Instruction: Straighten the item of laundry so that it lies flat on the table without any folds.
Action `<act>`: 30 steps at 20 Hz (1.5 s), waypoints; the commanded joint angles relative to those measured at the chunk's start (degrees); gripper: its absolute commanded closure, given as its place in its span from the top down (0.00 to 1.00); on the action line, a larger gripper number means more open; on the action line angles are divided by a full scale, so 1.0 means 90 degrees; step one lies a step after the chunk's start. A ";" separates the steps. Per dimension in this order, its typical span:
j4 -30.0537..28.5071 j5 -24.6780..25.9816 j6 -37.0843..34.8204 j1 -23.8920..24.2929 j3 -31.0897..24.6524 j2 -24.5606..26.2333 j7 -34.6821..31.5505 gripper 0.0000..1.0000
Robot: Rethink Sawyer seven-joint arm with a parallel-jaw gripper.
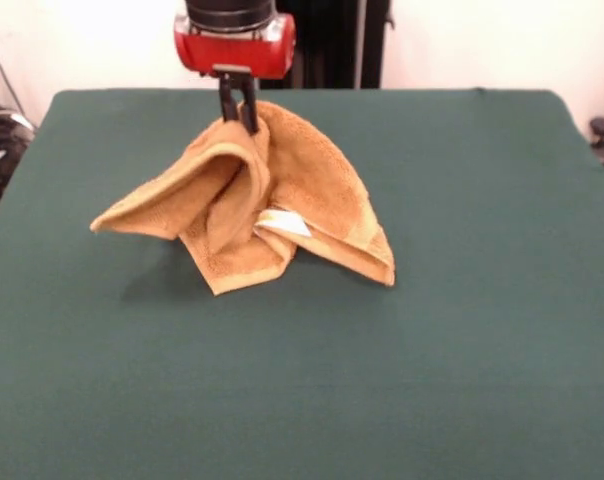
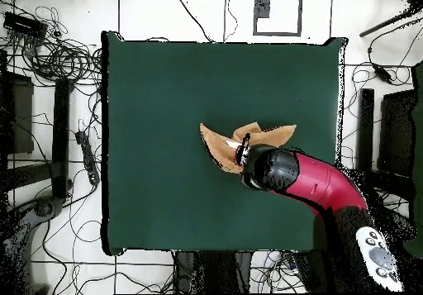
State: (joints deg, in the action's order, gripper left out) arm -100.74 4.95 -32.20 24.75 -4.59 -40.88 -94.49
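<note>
The table [image 1: 462, 380] is a broad rectangle under smooth dark green cloth, its near half bare. Toward its far middle hangs the towel [image 1: 252, 205], a mustard-orange terry piece with a looped, nubby pile, drawn up into a tent: one corner juts stiffly to the side, two others droop to the cloth, a flat woven band edges the hem, and a small white tag [image 1: 285, 222] shows among the folds. At its peak the gripper [image 1: 239, 112], dark narrow fingers under a glossy red housing, pinches the fabric
</note>
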 commanded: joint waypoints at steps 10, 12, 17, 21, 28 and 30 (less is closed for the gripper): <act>-0.0709 -0.0077 -0.0865 -0.0037 -0.1183 -0.0339 0.0171 1.00; -0.0763 -0.0106 -0.0887 -0.0038 -0.1166 -0.0446 0.0098 1.00; -0.0928 -0.0283 -0.1055 0.0194 -0.1228 -0.0829 0.0147 1.00; -0.0852 -0.0356 -0.1258 0.0456 -0.1346 -0.0915 0.0303 1.00; -0.0415 -0.0219 -0.1244 0.0153 -0.1212 -0.0204 -0.0307 1.00; -0.0076 -0.0141 -0.1444 -0.0042 -0.1076 0.0160 -0.0494 1.00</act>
State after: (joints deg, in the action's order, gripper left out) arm -103.37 4.43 -37.17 28.59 -9.83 -47.81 -94.49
